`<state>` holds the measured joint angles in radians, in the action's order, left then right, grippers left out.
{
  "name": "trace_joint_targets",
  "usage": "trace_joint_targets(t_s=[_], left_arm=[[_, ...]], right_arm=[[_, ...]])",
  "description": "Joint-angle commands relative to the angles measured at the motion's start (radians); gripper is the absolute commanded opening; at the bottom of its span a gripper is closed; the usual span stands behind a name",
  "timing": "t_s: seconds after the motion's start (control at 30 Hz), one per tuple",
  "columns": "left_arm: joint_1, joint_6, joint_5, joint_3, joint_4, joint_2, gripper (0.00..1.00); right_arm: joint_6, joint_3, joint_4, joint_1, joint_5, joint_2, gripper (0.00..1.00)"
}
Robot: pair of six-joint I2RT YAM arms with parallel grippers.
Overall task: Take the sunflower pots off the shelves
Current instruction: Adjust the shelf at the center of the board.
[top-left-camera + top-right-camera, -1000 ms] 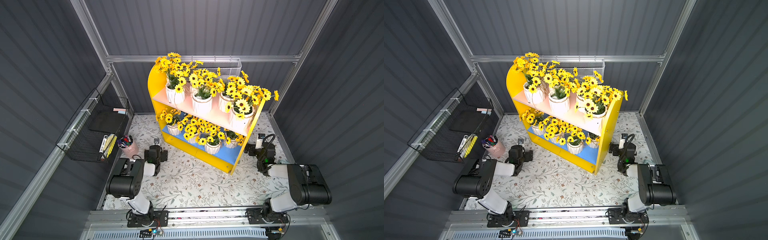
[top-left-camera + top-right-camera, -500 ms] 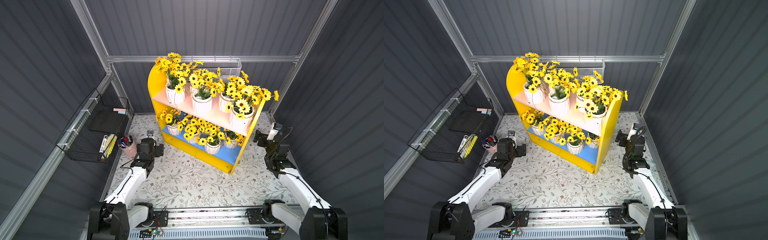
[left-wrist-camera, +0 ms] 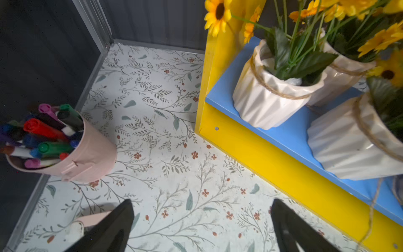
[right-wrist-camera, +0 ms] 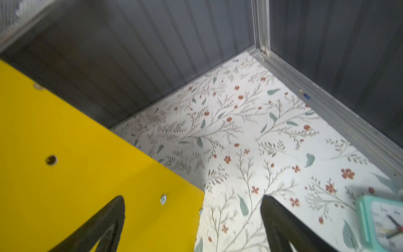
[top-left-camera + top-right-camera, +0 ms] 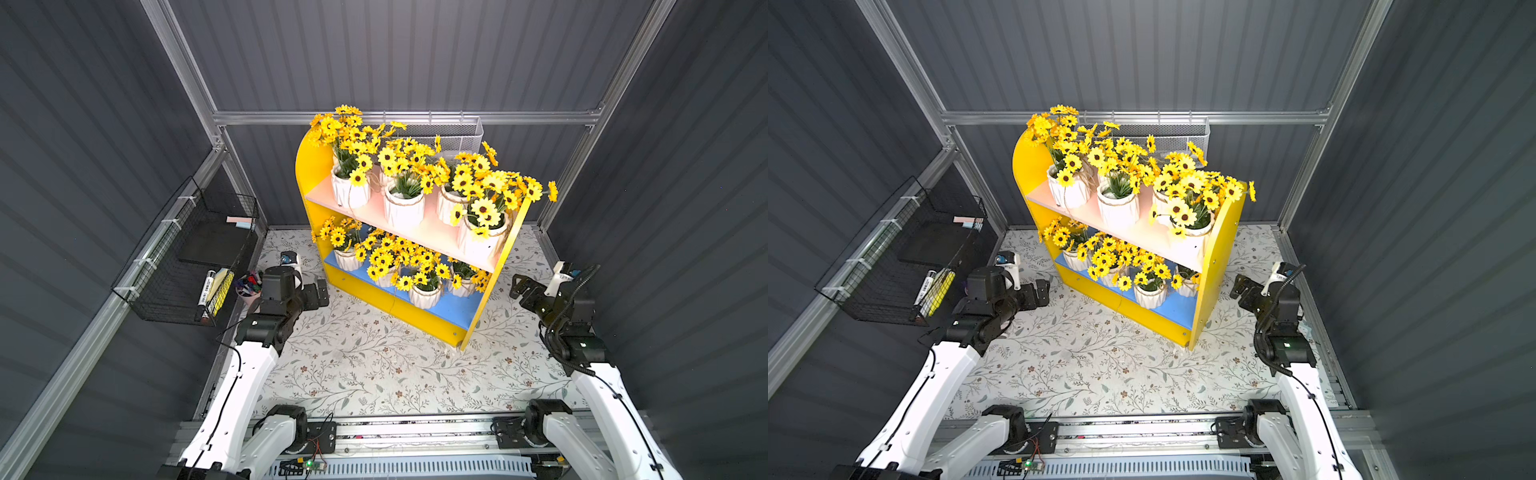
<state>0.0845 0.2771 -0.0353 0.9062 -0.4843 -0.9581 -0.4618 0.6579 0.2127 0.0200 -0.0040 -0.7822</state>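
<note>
On both shelves [image 5: 374,297], sunflower pots [image 5: 403,210] upright

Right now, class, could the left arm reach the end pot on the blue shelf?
Probably yes: the open left gripper faces that pot across bare mat; the shelf is open-fronted and the pen cup stands aside.

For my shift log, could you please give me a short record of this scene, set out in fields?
Shelves: pink board above blue, on the floral mat
Flower pots: on both boards; none on the mat
Left hand: open, empty, between pen cup and shelves
Right hand: open, empty, beside the yellow side panel
Progress: no pot taken off yet
</note>
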Motion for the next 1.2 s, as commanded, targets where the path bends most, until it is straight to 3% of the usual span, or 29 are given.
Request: trace_joint_targets(t_s=[0.0, 0.1, 0.2, 0.3, 0.37, 0.53, 0.63, 0.93, 1.17], left_arm=[[0.006, 0.116, 0.047, 0.000, -0.126, 0.039, 0.99], [0.006, 0.122, 0.139, -0.041, -0.062, 0.078, 0.99], [0.006, 0.107, 0.210, -0.033, -0.069, 0.094, 1.00], [0.006, 0.067, 0.279, -0.003, -0.113, 0.094, 0.99], [0.007, 0.028, 0.316, 0.001, -0.118, 0.102, 0.99], [0.006, 0.051, 0.392, -0.043, -0.120, 0.151, 0.99], [0.006, 0.057, 0.396, -0.072, -0.125, 0.192, 0.99], [0.006, 0.089, 0.442, -0.105, -0.088, 0.213, 0.99], [0.006, 0.125, 0.460, -0.116, -0.044, 0.199, 0.99]], right_arm=[[-0.027, 0.086, 0.235, 0.001, -0.074, 0.020, 0.99], [-0.077, 0.078, 0.259, 0.002, -0.073, 0.063, 0.99], [-0.073, 0.020, 0.168, 0.001, -0.209, 0.129, 0.99], [-0.039, 0.018, 0.196, 0.001, -0.293, 0.203, 0.70], [-0.022, 0.049, 0.295, 0.001, -0.289, 0.239, 0.65], [-0.027, 0.126, 0.422, -0.007, -0.422, 0.268, 0.64], [0.004, 0.176, 0.482, -0.019, -0.457, 0.293, 0.71], [0.055, 0.202, 0.437, -0.049, -0.625, 0.378, 0.81], [0.054, 0.176, 0.388, -0.117, -0.602, 0.340, 0.81]])
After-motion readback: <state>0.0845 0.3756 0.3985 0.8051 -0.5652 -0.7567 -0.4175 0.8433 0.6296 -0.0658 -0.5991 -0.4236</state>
